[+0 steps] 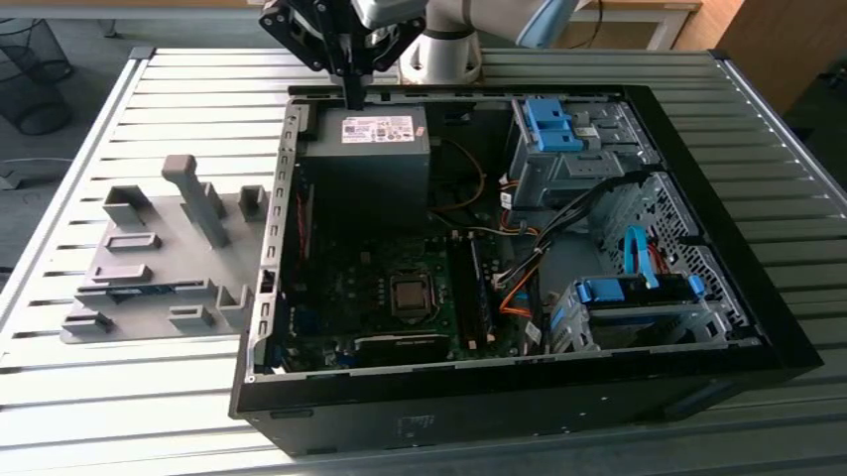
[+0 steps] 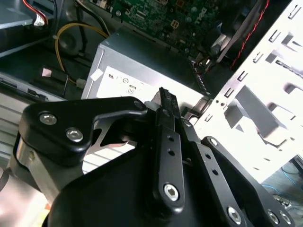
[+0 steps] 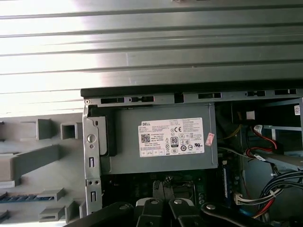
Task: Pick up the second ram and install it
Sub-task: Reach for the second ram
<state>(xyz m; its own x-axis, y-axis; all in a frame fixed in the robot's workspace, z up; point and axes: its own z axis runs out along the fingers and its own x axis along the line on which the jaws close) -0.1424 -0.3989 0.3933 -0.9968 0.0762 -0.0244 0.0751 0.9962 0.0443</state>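
Note:
The second ram (image 1: 133, 290) is a thin blue-green strip sitting in a slot of the grey holder (image 1: 146, 248), on the table at the exterior view's left. In the first wrist view the ram (image 3: 19, 196) shows as a blue strip in the holder (image 3: 28, 161). My gripper (image 1: 355, 97) hangs shut and holds nothing, over the far edge of the open computer case, just above the grey power supply (image 1: 371, 149). Its black fingers come together at the tip (image 2: 164, 97) over the power supply's labelled top (image 3: 161, 142). The holder is well apart from the gripper.
The black computer case (image 1: 741, 297) lies open on the slatted metal table (image 1: 198, 89). Inside are the motherboard (image 1: 384, 288), orange and black cables (image 1: 517, 288) and blue-handled drive cages (image 1: 549, 124). A wire bin (image 1: 34, 74) stands on the floor beyond the table.

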